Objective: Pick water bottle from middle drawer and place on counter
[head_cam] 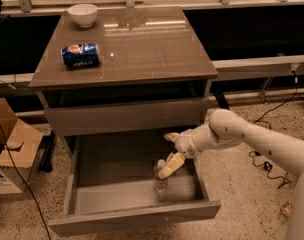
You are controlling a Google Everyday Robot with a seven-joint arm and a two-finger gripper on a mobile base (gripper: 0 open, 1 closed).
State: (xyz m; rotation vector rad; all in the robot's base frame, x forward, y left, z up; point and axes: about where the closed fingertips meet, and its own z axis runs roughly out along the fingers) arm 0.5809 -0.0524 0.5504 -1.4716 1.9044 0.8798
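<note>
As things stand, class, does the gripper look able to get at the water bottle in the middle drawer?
Probably yes. The middle drawer is pulled out, the water bottle stands upright with nothing over it, and the gripper hangs beside its cap, jaws open.

White bowl [82, 14], blue soda can [80, 54] on its side, cardboard box [16, 140].

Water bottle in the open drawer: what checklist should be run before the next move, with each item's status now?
1. Middle drawer pulled open: ok.
2. Water bottle upright on the drawer floor: ok.
3. Gripper open, at the bottle's top: ok.
4. Bottle seated between both fingers: cannot tell.
5. Counter has bare surface right of the blue can and bowl: ok.
</note>
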